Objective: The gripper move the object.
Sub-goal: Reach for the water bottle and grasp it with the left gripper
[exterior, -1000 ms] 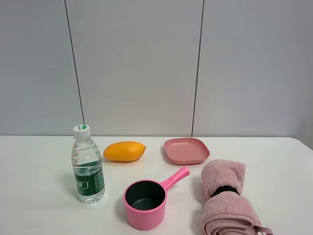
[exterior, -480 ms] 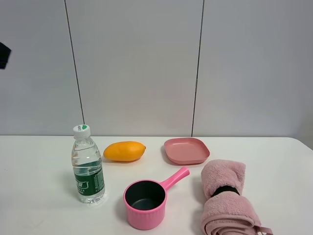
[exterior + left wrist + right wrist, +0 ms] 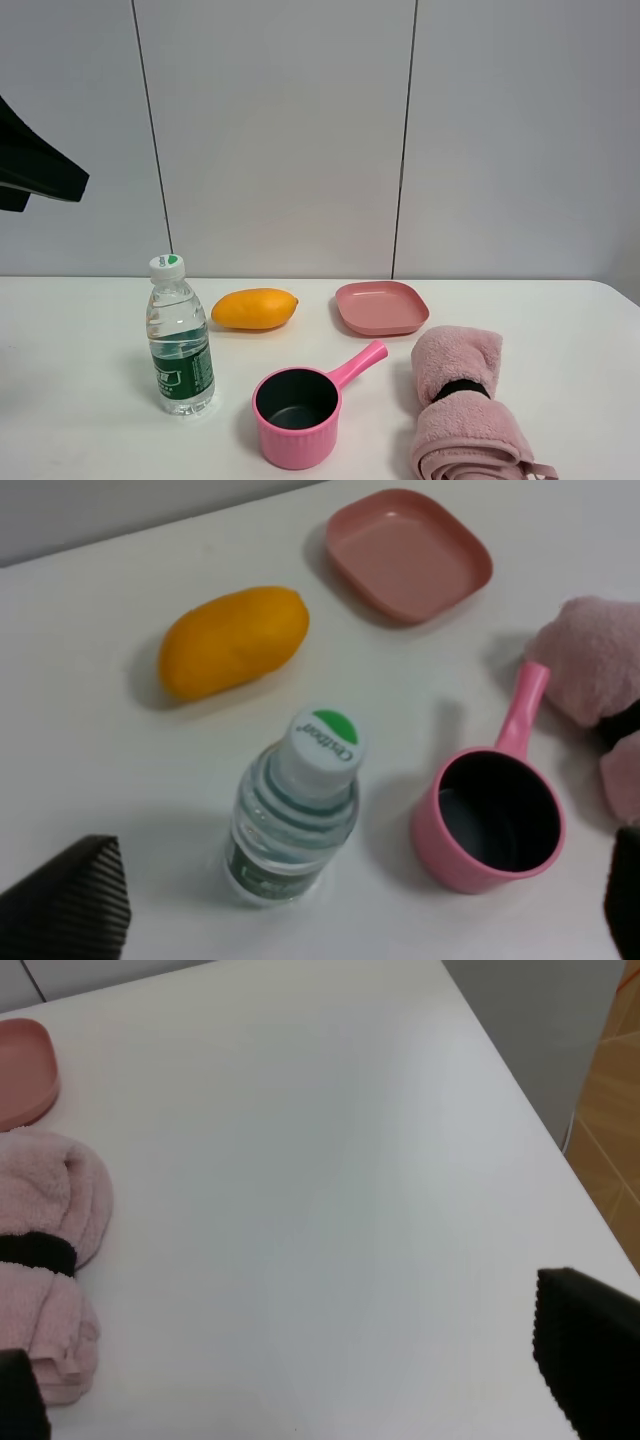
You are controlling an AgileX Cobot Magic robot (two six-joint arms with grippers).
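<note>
The bottle (image 3: 295, 810) stands upright on the white counter (image 3: 90, 780), below the left tool (image 3: 343, 900). That tool's two black ribbed fingertips (image 3: 62, 905) are spread wide, one to either side of the bottle, and touch nothing. From the high camera only a dark wedge of the left arm (image 3: 35, 170) shows, up at the left edge, well above the counter.

The right tool (image 3: 305, 1372) is likewise spread apart and holds nothing, hanging over a bare stretch of counter well short of its far right corner.

Just beyond the bottle lies an orange-yellow mango (image 3: 254, 308), and beside the mango a pink square plate (image 3: 381, 307). A pink saucepan (image 3: 297, 405) with a dark inside sits to the bottle's right, its handle pointing toward the plate. Further right is a rolled pink towel (image 3: 460, 405) with a black band.

Behind the counter rises a pale grey panelled wall (image 3: 280, 130) with thin dark vertical seams. Past the counter's right edge are a grey floor (image 3: 530, 1020) and a wood-coloured surface (image 3: 610, 1130).
</note>
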